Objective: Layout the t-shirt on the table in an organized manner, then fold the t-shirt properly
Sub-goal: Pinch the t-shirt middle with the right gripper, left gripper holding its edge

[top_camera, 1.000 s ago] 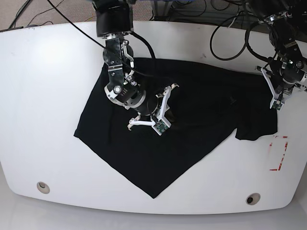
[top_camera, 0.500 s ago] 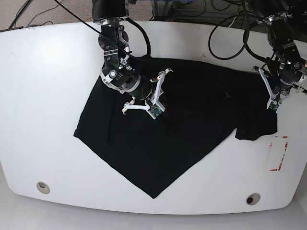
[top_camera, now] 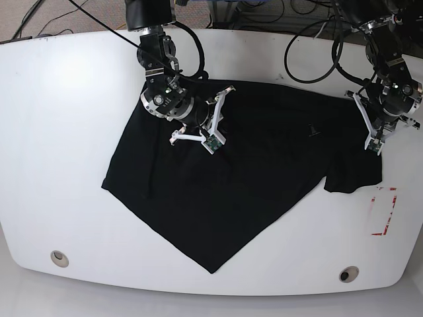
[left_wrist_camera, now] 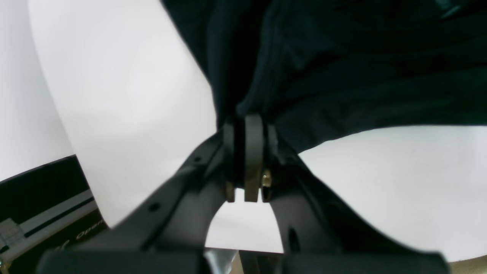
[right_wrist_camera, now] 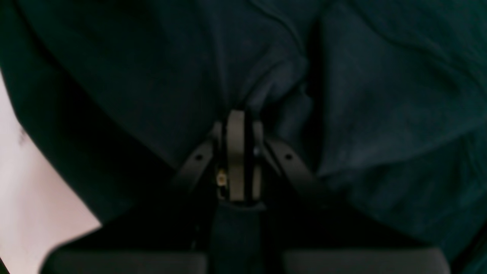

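base view: the t-shirt (top_camera: pixel 218 185) lies spread on the white table (top_camera: pixel 66 132), its lower corner pointing toward the near edge between the two grommet holes (top_camera: pixel 59 257). the right gripper (top_camera: pixel 213 125) sits over the shirt's upper left part, near the far edge of the cloth. the left gripper (top_camera: pixel 371 129) sits at the shirt's far right edge, above the red tape marks (top_camera: pixel 384 211). black cables (top_camera: pixel 310 59) loop off the table's far side.

left wrist view: the left gripper (left_wrist_camera: pixel 249 125) has its two fingers (left_wrist_camera: pixel 254 152) pressed together, a pinch of the t-shirt's (left_wrist_camera: pixel 361 64) edge caught between the tips. the cloth rises from the glossy table (left_wrist_camera: pixel 125 95) toward the pinch in a gathered fold.

right wrist view: the right gripper (right_wrist_camera: pixel 239 118) is likewise closed, its fingers (right_wrist_camera: pixel 236 152) meeting on a bunched ridge of the t-shirt (right_wrist_camera: pixel 380 106). dark fabric fills nearly the whole view; a strip of table (right_wrist_camera: pixel 34 198) shows at lower left.
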`<state>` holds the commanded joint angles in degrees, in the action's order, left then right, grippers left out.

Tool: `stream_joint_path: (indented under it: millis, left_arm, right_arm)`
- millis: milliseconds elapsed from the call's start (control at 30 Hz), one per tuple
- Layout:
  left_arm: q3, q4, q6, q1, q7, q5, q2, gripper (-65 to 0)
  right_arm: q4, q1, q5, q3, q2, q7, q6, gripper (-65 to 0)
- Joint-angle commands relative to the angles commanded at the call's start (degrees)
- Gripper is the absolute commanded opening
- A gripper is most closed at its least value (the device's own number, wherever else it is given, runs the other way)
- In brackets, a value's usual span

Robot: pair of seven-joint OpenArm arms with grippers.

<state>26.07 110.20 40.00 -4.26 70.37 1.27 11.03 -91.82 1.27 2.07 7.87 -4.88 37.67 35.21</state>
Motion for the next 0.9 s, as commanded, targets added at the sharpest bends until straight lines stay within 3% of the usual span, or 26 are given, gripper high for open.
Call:
stream_joint_path:
  millis: [200, 433, 500, 900]
  left_arm:
    - [0.0, 0.0, 0.0, 0.0, 0.0, 0.0, 0.0, -65.0]
    - [0.0, 0.0, 0.0, 0.0, 0.0, 0.0, 0.0, -65.0]
    - [0.0, 0.0, 0.0, 0.0, 0.0, 0.0, 0.0, -65.0]
    - [0.0, 0.0, 0.0, 0.0, 0.0, 0.0, 0.0, -65.0]
  right_arm:
    - [-0.2, -0.1, 0.0, 0.0, -0.2, 0.0, -0.18, -60.2]
    - [-1.0, -0.4, 0.1, 0.0, -0.3, -0.4, -0.26, -35.4]
    - [-0.7, -1.1, -0.1, -0.1, -0.3, -0.4, -0.26, -31.9]
    - [5.7, -6.4, -0.4, -0.1, -0.4, -0.4, -0.26, -31.1]
